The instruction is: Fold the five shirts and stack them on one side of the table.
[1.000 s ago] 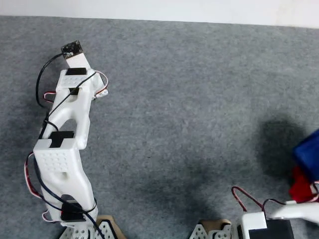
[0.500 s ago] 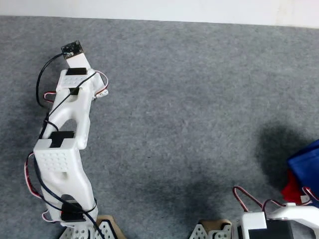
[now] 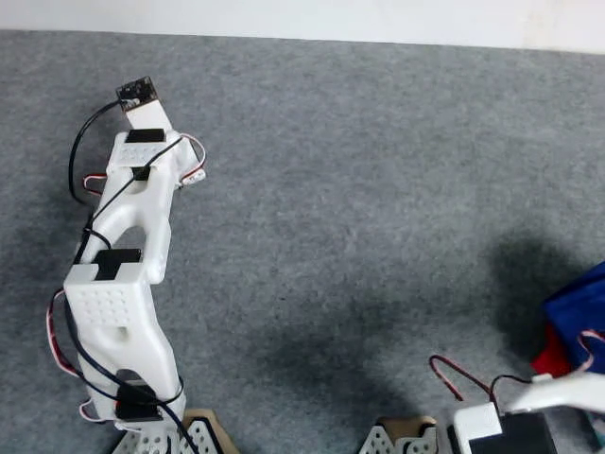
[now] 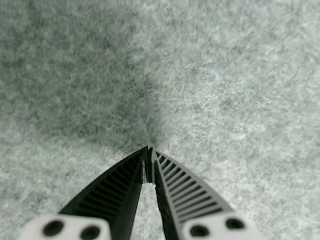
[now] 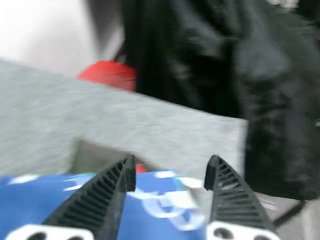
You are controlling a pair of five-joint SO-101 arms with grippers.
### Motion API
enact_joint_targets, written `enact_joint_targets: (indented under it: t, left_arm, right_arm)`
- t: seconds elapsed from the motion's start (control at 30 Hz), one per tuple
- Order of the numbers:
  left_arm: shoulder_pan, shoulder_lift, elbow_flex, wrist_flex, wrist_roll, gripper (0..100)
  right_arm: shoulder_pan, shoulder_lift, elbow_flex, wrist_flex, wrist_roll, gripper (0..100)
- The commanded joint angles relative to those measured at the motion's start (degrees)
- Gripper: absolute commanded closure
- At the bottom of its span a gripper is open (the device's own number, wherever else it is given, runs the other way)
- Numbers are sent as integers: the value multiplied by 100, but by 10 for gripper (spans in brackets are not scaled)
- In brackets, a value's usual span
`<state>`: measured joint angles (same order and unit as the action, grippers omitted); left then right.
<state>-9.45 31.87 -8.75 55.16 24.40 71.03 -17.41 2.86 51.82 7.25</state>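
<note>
The grey felt tabletop [image 3: 359,189] is spreading wide beneath me. My white left arm [image 3: 123,284] is stretching across its far left side. My right arm [image 3: 529,407] is sitting low at the near right corner. A bunched blue shirt [image 3: 579,307] is lying at the tabletop's right edge, with a red shirt [image 3: 550,359] touching it on the near side. Both are unfolded. My right tool [image 5: 170,172] is moving well above the blue cloth with its jaws spread apart, gripping nothing. My left tool [image 4: 150,165] is pointing at bare felt, pressed closed and empty, well apart from the shirts.

I am judging the risks. Closing down there could pinch both shirts together, since they are overlapping. A pull outward could drag them off the edge.
</note>
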Motion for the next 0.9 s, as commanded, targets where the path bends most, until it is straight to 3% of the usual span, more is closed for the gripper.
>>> enact_joint_targets:
  t: [0.0,0.13,0.4,0.7,0.87]
  left_arm:
    - [145,-48,-119,-97,0,994]
    - [136,-75,-119,-97,0,994]
    - [84,-505,-136,-26,0,994]
    - [-233,-2905,-110,1565,-18,994]
    - [-470,-4251,-110,2233,-651,994]
  right_arm:
    - [-945,-92,-418,664,-404,801]
    - [-2123,-171,-725,1560,-844,893]
    - [-4796,-848,-1095,3108,-941,992]
    - [-7187,-2352,-1068,3618,-1565,992]
    - [-8092,-3477,-576,3723,-1530,992]
